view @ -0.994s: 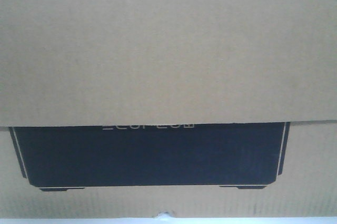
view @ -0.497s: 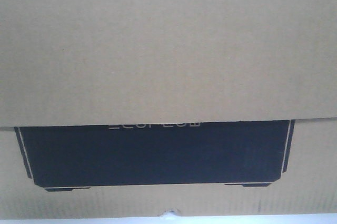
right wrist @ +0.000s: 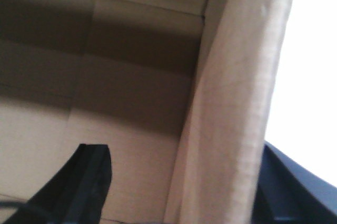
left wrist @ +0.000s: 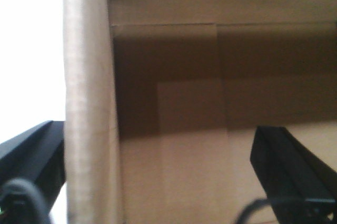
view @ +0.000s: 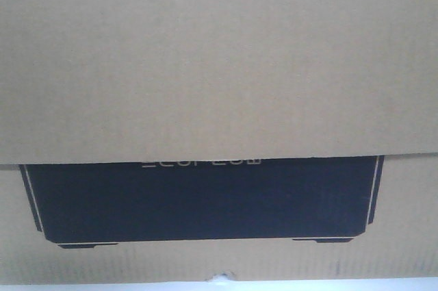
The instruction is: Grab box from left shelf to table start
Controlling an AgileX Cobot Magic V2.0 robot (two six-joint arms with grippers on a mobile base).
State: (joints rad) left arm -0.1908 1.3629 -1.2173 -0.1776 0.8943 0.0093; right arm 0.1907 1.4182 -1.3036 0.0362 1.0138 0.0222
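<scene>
Both of my wrist views show a cardboard wall of the box standing between the jaws. On the left gripper, one black finger sits outside the wall and the other inside the box's hollow, so the wall edge lies between them; I cannot tell whether they actually pinch it. On the right gripper the picture is mirrored: one finger inside, one outside the wall, and again contact is unclear. From the front camera the box fills nearly everything, its black printed panel with pale lettering partly under a plain flap. A thin pale strip of counter shows below the box's bottom edge.
</scene>
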